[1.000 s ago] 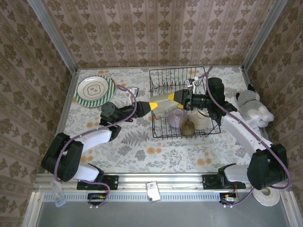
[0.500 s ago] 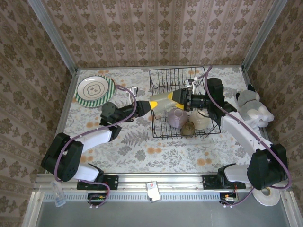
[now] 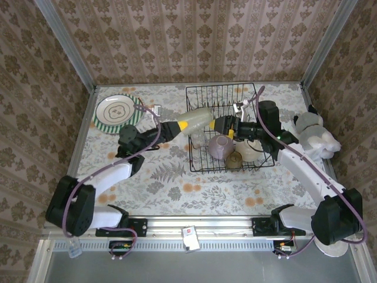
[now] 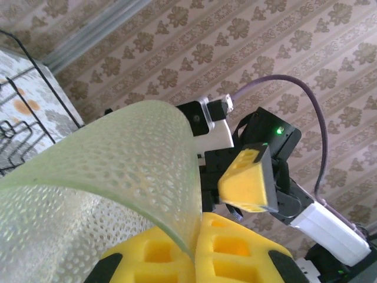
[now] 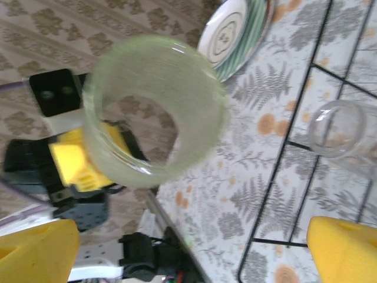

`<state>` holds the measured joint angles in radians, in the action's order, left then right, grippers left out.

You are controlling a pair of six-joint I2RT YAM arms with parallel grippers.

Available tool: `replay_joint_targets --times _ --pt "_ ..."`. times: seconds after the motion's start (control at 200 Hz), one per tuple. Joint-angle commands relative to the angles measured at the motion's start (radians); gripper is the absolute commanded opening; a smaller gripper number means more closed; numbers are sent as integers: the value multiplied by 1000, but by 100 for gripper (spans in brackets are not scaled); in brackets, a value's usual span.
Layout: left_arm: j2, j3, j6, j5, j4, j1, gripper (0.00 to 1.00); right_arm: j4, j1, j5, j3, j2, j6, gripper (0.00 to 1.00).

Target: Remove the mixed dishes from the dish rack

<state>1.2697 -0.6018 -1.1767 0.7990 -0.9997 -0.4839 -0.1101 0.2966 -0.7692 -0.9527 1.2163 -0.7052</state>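
top view. the left gripper is pinching a pale green dimpled tumbler. in the left wrist view the tumbler's thin wall passes down between the two yellow pads, which press together on it. the tumbler lies on its side in the air, crossing above the left wall of the rack, with one end toward the right gripper; which end is the mouth cannot be told.

the right gripper is level with the tumbler and just beside its near end. in the right wrist view its yellow fingers are spread wide at the lower corners of the picture. the tumbler hangs ahead of them with a gap on each side, and they grip nothing.

contents of the rack:
- lilac bowl, near the middle, below the two grippers.
- cream bowl, to its right.
- cup, small and amber, between the two bowls at the near side.
- clear glass, by the left wall, under the held tumbler.

a green-rimmed plate lies flat at the far left corner of the table, well apart from the rack. a white-grey toy sits at the table's right edge, beside the right arm.
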Motion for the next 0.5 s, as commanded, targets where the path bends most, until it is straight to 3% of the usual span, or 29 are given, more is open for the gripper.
replay_joint_targets --times 0.0,0.21,0.495 --pt "-115 -15 158 -26 220 20 0 -110 23 140 -41 -41 103 100" --pt "-328 -145 515 -194 881 21 0 -134 49 263 -30 -86 160 100" --pt "-410 -333 764 -408 1377 57 0 -95 75 347 -2 -93 200 100"
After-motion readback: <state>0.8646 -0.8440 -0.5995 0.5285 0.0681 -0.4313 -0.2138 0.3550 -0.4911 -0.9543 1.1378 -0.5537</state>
